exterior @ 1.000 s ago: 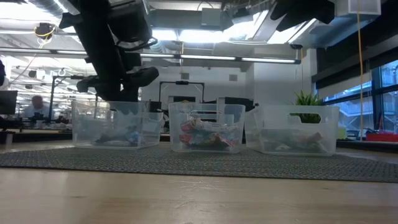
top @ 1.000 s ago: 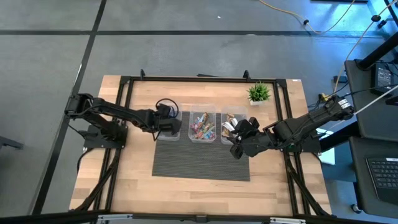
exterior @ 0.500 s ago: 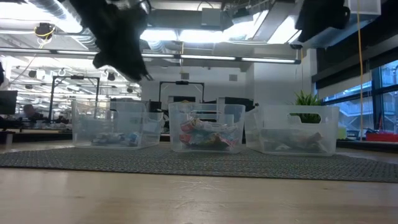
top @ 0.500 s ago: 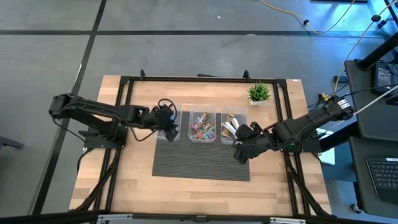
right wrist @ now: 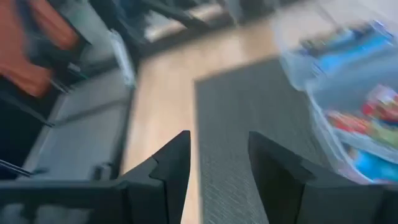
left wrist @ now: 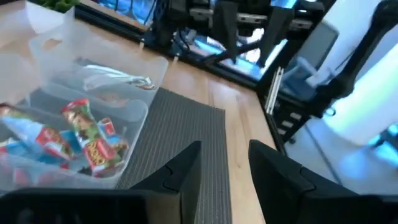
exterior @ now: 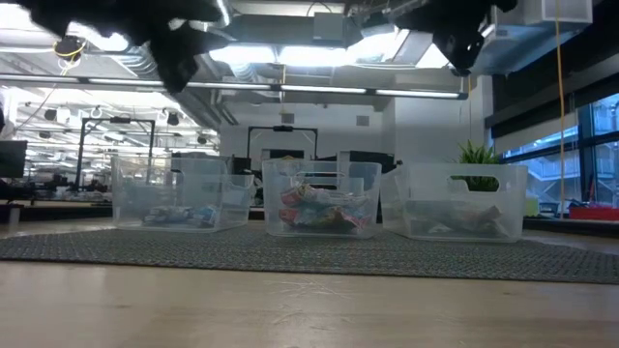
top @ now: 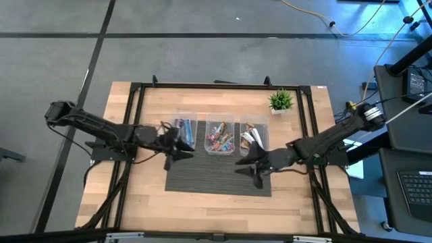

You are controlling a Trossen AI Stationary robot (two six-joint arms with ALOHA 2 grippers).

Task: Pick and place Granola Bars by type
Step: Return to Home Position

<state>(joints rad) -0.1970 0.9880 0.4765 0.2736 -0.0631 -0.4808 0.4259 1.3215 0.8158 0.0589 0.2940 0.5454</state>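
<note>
Three clear bins stand in a row on the grey mat. The left bin (top: 183, 131) holds blue granola bars (exterior: 184, 215). The middle bin (top: 219, 137) holds multicoloured bars (left wrist: 84, 140). The right bin (top: 253, 137) holds tan-gold bars (left wrist: 115, 79). My left gripper (top: 179, 146) (left wrist: 224, 163) hangs open and empty above the mat's left end, just near of the left bin. My right gripper (top: 241, 167) (right wrist: 217, 158) hangs open and empty over the mat, near of the right bin.
The grey mat (top: 216, 179) lies on the wooden table (top: 142, 196), which has a black frame around it. A small potted plant (top: 281, 101) stands at the far right behind the bins. The mat's near half is bare.
My left gripper has risen out of the left bin and drawn back toward the table's near edge. My right gripper has moved away from the right bin toward the near edge and leftward over the mat. The bars lie still in their bins.
</note>
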